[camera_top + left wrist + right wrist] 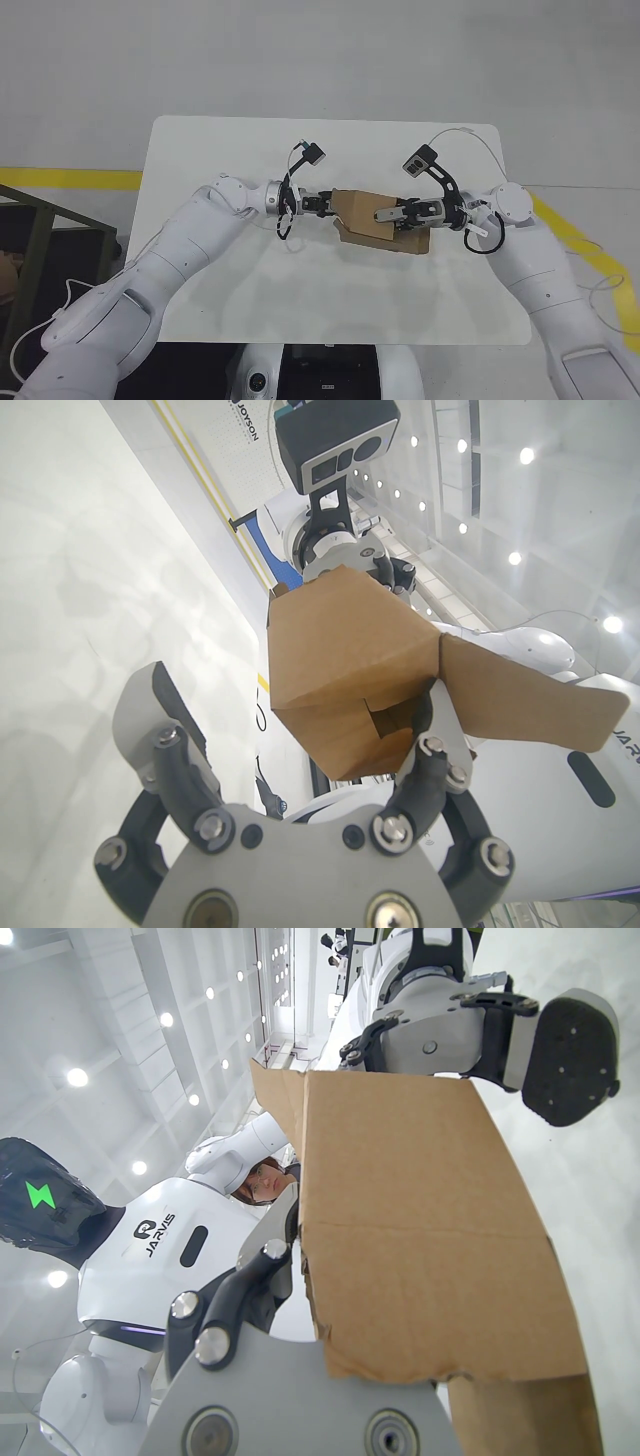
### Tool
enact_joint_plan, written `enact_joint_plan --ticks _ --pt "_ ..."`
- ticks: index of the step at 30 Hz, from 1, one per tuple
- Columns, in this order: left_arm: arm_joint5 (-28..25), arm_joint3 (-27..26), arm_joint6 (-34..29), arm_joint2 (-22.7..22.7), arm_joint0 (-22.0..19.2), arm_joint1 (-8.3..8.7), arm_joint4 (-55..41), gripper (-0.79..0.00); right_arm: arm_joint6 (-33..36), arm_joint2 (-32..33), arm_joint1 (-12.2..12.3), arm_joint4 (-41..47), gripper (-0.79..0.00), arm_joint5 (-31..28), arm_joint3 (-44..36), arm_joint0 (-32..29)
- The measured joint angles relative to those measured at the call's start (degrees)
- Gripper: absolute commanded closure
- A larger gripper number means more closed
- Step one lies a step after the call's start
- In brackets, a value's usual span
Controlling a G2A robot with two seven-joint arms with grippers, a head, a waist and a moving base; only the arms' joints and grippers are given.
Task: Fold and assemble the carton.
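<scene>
The big white table (200,150) is under everything. In the top view, the brown carton (365,212) is near the middle of the table, a little toward 3 o'clock. It is partly folded into a box shape and is tilted. It does not rest on the table but is held well above it. One loose flap (530,710) sticks out from the end of the carton and is not folded in.

In the top view, the left pincer (297,690) is at 9 o'clock from the carton, right at its end. It is wide open, with a big gap between its two fingers. It holds nothing. One finger (445,720) touches the carton at the corner where the loose flap starts. The other finger (170,700) is out in the air, well apart from the cardboard. The end of the carton sits in the gap between them.

The right pincer (395,213) is at 3 o'clock from the carton and reaches over its top. It is closed on one wall of the carton. One of its fingers (285,1218) presses on the edge of that wall. Its other finger is hidden behind the cardboard.
</scene>
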Motion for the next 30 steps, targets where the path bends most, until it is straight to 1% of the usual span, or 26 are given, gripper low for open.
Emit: enact_joint_plan --ticks 7,10,21,30 --pt "3.59 -2.46 5.54 -1.53 1.47 0.3 6.13 -0.785 0.15 0.14 -0.08 -0.02 0.0 0.15 -0.14 -0.1" --pt "4.26 -3.32 6.19 -2.24 2.0 0.38 7.04 -0.785 0.23 0.21 -0.13 0.09 0.0 0.23 -0.13 -0.14" --pt "4.46 -4.55 4.1 -4.76 3.74 0.65 6.19 -0.785 0.02 0.96 -0.16 0.2 0.0 0.02 0.24 -0.18" --pt "4.15 -4.59 2.64 -9.06 7.25 2.04 4.72 -0.785 -1.17 2.6 0.05 0.34 0.0 -1.17 0.04 -1.04"
